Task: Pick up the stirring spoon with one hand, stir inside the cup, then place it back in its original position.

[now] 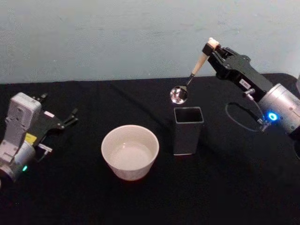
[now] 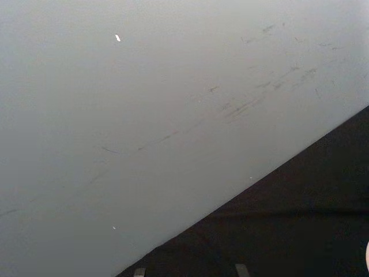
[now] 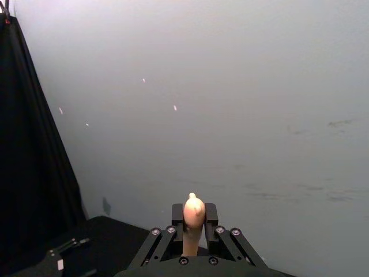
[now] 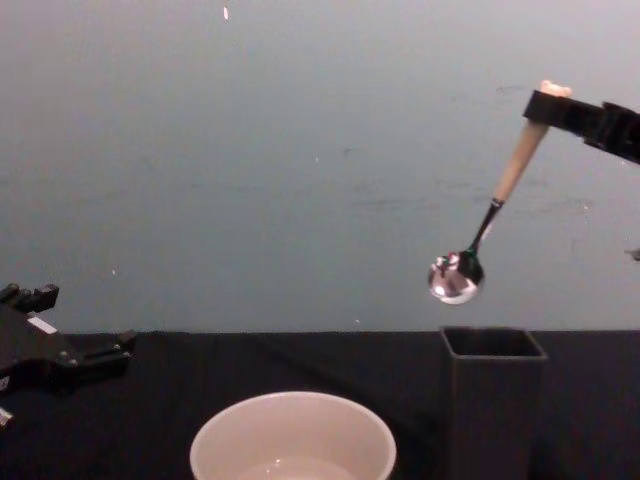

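Grey holder (image 1: 187,138) stands beside the cup (image 1: 131,174), spoon (image 4: 507,180) held above.

No words, numbers or brand marks can be read anywhere on your bench. The small white label (image 1: 244,84) on the right arm (image 1: 262,91) carries print too fine to make out. The yellow sticker (image 1: 30,138) and white tag (image 1: 48,114) on the left arm (image 1: 18,126) give you nothing legible either.
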